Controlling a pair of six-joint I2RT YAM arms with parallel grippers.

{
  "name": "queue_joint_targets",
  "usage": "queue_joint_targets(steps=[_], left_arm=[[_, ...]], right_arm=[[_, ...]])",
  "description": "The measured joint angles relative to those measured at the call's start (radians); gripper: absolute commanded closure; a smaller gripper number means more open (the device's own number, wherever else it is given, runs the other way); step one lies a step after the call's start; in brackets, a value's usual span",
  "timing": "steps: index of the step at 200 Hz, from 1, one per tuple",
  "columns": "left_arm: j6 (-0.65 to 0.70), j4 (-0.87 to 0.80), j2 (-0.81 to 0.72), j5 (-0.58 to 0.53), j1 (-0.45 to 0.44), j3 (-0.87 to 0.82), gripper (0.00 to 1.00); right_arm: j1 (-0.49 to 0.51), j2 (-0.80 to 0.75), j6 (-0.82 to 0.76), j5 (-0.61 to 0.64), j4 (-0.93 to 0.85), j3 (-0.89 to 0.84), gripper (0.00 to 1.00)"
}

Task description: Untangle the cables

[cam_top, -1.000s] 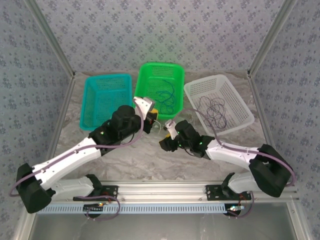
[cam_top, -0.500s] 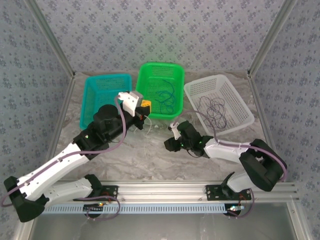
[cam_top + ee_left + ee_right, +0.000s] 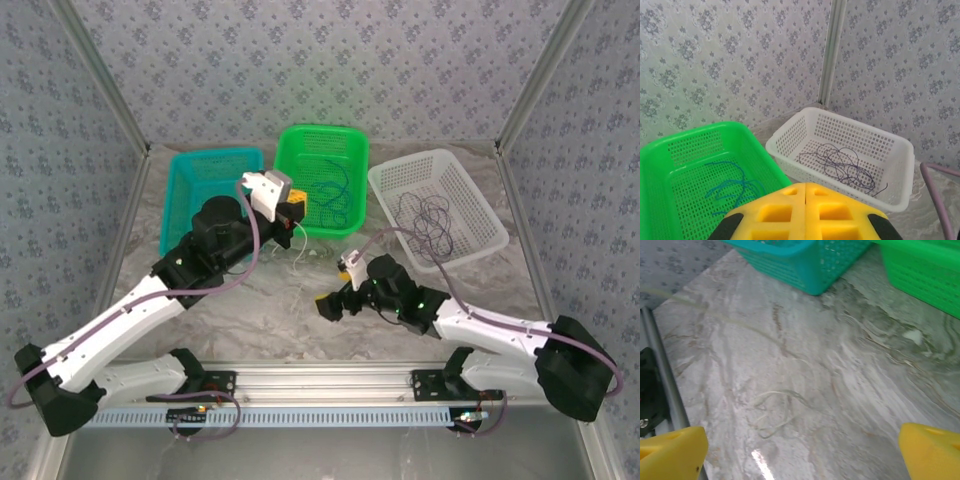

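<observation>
A blue cable [image 3: 335, 195] [image 3: 735, 187] lies in the green basket [image 3: 320, 132]. The dark purplish cable [image 3: 428, 220] [image 3: 842, 167] is coiled in the white basket [image 3: 480, 200]. A pale whitish cable [image 3: 775, 412] lies looped on the marbled table, and a thin strand of it [image 3: 299, 248] hangs below my left gripper [image 3: 293, 212]. That gripper [image 3: 805, 186] is raised between the teal and green baskets with its yellow fingers pressed together. My right gripper [image 3: 337, 285] [image 3: 802, 445] hovers low over the table centre, open wide above the pale loops.
A teal basket [image 3: 180, 215] stands at the back left beside the green one. The three baskets line the far side of the table. Patterned walls close in the back and sides, and a metal rail [image 3: 330, 380] runs along the near edge.
My right gripper has opened wide and swung toward the near side of the table. The left gripper has risen and drawn back toward the baskets, staying shut.
</observation>
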Motion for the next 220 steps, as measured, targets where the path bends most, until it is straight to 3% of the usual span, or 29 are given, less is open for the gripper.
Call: queue_joint_targets(steps=[79, 138, 220], left_arm=[[-0.044, 0.062, 0.045, 0.067, 0.0, 0.018, 0.99], [-0.072, 0.111, 0.068, 0.094, -0.004, 0.033, 0.99], [-0.053, 0.11, 0.086, 0.111, -0.024, 0.126, 0.98]], right_arm=[[0.068, 0.261, 0.028, 0.234, 0.283, 0.002, 0.0], [0.066, 0.422, 0.065, 0.232, 0.416, 0.076, 0.0], [0.048, 0.526, 0.128, 0.262, 0.256, 0.225, 0.39]])
